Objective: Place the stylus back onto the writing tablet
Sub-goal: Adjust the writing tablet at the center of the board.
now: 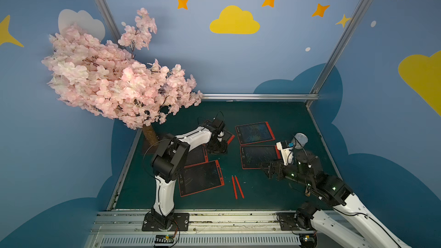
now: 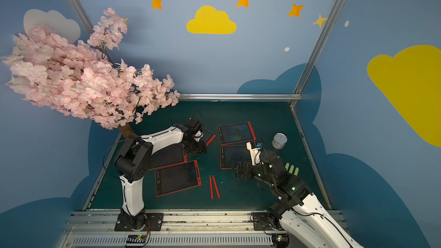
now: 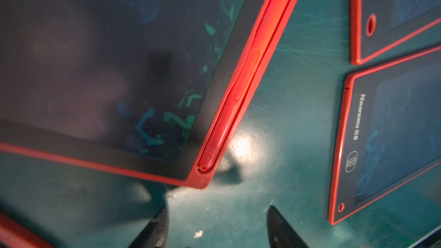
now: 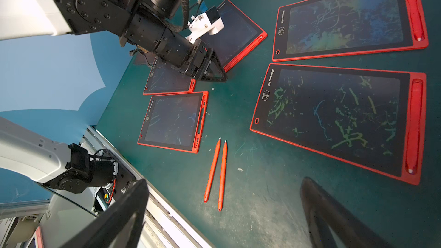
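On the mat [image 1: 274, 194], three styluses sit docked and two lie loose.
Right of the tree [image 1: 114, 79] we see the left gripper [image 3: 217, 209] at a corner of the far-left tablet [image 3: 95, 56], its fingers apart with nothing between them; the stylus lies seated in that tablet's red edge slot, clear of the fingers. Mid-mat, the two loose styluses [image 1: 234, 187] lie side by side, almost parallel, touching no tablet. Right of them the right gripper [image 4: 224, 181] hangs near the near-right tablet [image 1: 259, 156], whose own slot is filled, fingers spread wide and empty. A can [image 1: 300, 140] stands farthest right.
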{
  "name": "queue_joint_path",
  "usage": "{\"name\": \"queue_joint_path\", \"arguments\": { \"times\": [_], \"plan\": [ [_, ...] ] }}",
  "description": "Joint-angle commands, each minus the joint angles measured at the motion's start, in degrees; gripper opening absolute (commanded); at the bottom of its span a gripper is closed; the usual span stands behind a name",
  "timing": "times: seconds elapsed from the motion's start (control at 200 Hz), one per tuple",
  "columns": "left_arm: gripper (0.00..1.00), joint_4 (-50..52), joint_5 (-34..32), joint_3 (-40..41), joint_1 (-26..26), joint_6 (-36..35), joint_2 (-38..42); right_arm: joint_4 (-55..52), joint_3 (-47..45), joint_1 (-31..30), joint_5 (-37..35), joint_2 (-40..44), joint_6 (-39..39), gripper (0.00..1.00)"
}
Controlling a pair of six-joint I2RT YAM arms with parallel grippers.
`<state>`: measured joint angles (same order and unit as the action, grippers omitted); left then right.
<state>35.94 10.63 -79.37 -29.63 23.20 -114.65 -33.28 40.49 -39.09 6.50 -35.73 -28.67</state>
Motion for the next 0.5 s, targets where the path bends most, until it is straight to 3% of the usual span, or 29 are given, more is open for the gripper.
{"name": "queue_joint_path", "arguments": {
  "times": [0.0,0.496],
  "plan": [
    [0.71,-1.3,0.4,0.0,0.1,1.2,-1.8,0.8,-0.9,0.1,-0.4,0.5,-0.6,0.98],
    [0.71,-3.6,-1.4,-8.8,0.0,1.7,-8.8,1.4,-1.1,0.1,0.4,-0.5,-0.9,0.98]
  ]
}}
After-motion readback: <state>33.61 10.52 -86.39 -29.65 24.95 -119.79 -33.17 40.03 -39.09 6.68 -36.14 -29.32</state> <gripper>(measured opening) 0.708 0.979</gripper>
